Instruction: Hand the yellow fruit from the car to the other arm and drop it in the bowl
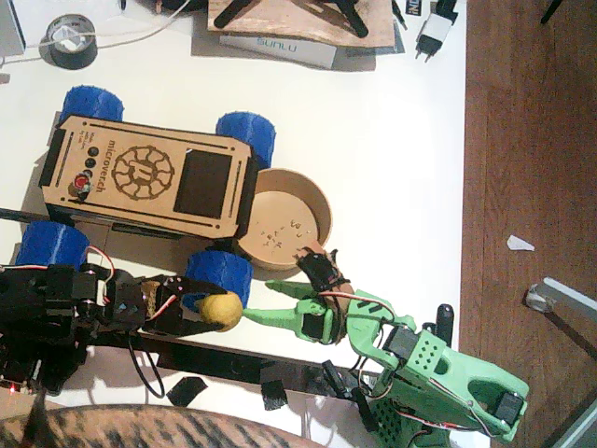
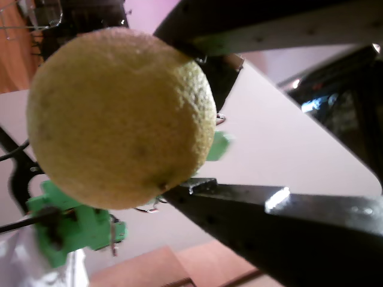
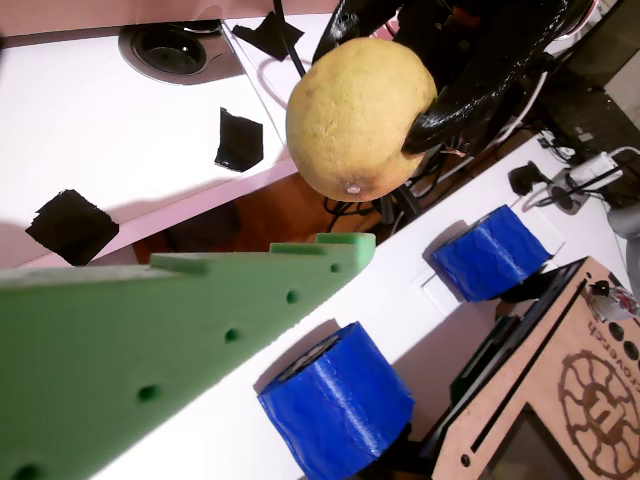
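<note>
The lemon [image 1: 222,309] is seen as a small, roundish, dull-yellow fruit with a pitted skin and a few brownish marks; it is held off the table in the left gripper [image 1: 207,311] of the black arm, whose jaws are closed on it, just below the car's [image 1: 149,177] front blue wheel [image 1: 217,271]. In a wrist view the lemon [image 2: 119,116] is shown pinched between two black fingers [image 2: 269,221], with green parts of the other arm blurred behind it. Only in another wrist view is a small nub seen at the lemon's [image 3: 355,115] lower end, with one green finger [image 3: 200,320] just beneath it and apart from it. The right gripper [image 1: 256,315] points at the fruit; how far it is open cannot be told. The bowl [image 1: 284,219] lies beside the car.
</note>
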